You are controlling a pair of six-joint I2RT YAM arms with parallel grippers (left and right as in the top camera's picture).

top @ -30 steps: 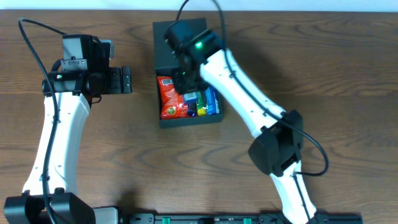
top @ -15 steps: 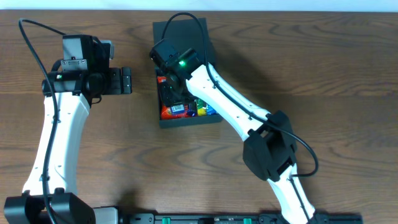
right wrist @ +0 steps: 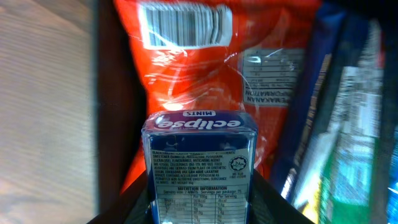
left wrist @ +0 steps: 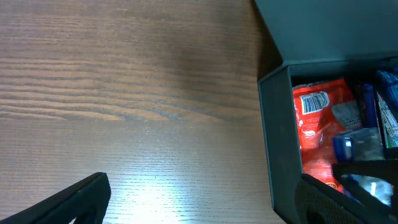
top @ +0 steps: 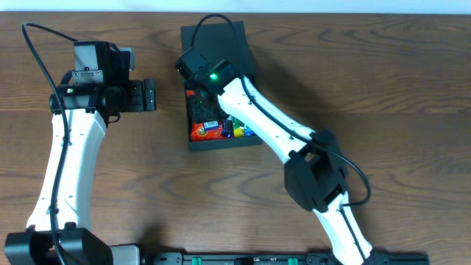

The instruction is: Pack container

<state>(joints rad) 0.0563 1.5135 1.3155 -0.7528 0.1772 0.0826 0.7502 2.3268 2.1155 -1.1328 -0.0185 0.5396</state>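
Right gripper [right wrist: 199, 208] — clamped on small blue-purple Eclipse mints box [right wrist: 199, 155], low inside dark green-black matte rectangular cardboard container [top: 224, 144], mid brown wooden tabletop [top: 383, 88], flap lid open | underneath: red crinkly foil snack packet [right wrist: 205, 68] | left gripper [top: 150, 95] wide, empty, well apart | plan — I'd set the mints flat before releasing, clear of the wall.

The mint box [right wrist: 199, 168] reads "eclipse MINTS" along its top edge, with "NUTRITION INFORMATION" lower on its panel. The red packet [right wrist: 205, 62] bears a barcode, but its small print is too blurred to read.
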